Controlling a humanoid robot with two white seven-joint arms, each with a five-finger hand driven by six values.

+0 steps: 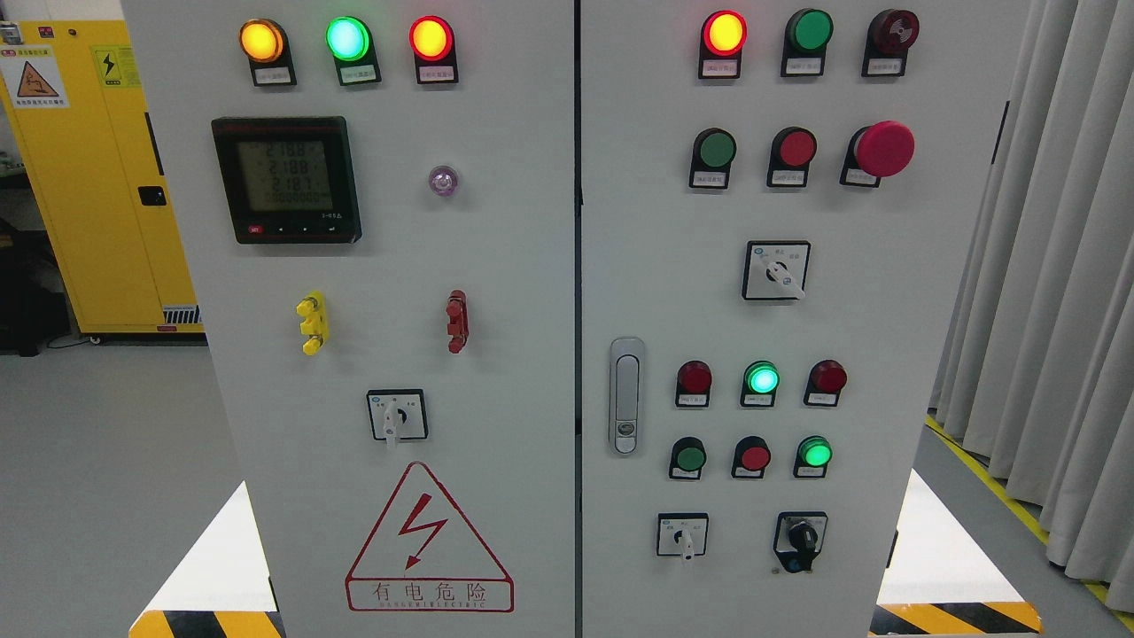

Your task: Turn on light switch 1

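A grey electrical cabinet with two doors fills the head view. The right door carries rows of round buttons and lamps. In its top row a red lamp glows and a green lamp is dark. Below them sit a green push button, a red push button and a red mushroom button. Lower down, a green lamp and a green button are lit. I cannot tell which control is switch 1. Neither hand shows.
The left door holds three lit lamps, a digital meter, a rotary switch and a red warning triangle. A yellow cabinet stands at back left. Grey curtains hang at right. Hazard-striped tape marks the floor.
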